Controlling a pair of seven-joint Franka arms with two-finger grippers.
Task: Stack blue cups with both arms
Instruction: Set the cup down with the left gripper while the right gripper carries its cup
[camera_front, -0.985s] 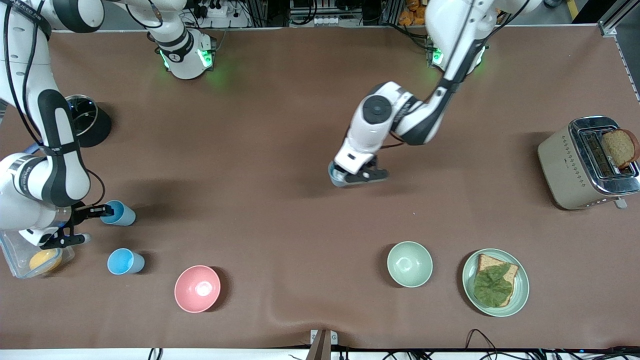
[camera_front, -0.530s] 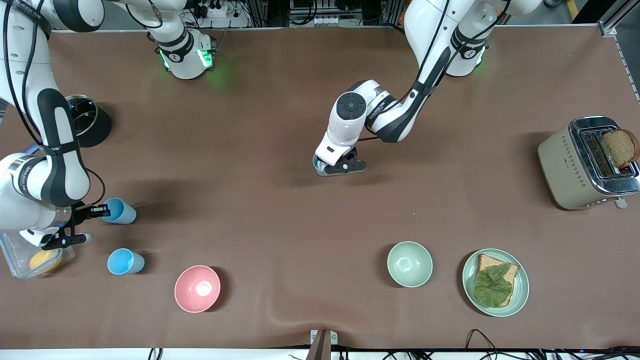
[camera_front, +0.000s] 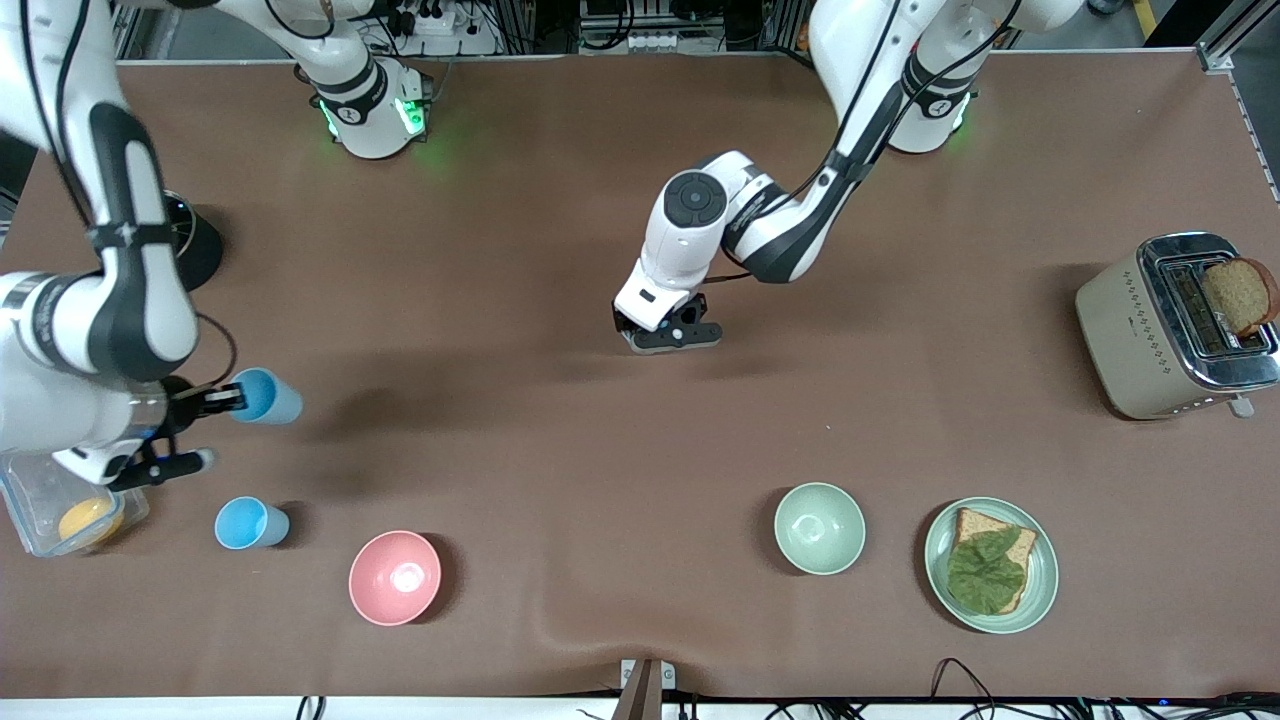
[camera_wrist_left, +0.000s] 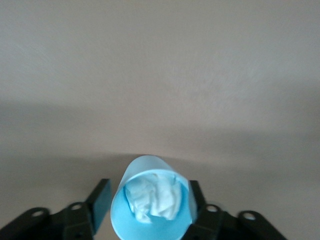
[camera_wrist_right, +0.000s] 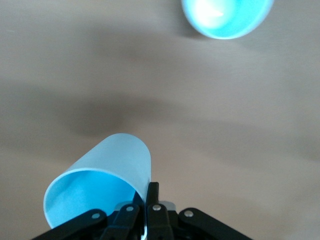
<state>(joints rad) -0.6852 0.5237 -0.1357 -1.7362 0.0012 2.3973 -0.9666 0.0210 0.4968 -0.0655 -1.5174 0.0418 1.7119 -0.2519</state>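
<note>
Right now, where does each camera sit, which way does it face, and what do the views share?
Front view: high across the table, facing both arm bases; shows both arms, the left tool and the right tool.
Left wrist view: on the left wrist, looking down past its own tool at the pale cup between its open fingers.
Right wrist view: on the right wrist, looking down past its own tool at the tilted cup pinched by the rim.
Shared: front and right wrist views both show the tilted cup and the standing cup.

Blue cups (camera_front: 267, 396): smooth matt plastic; table cover (camera_front: 520, 420): matt brown cloth, slightly rumpled; toaster (camera_front: 1175, 325): shiny metal top
</note>
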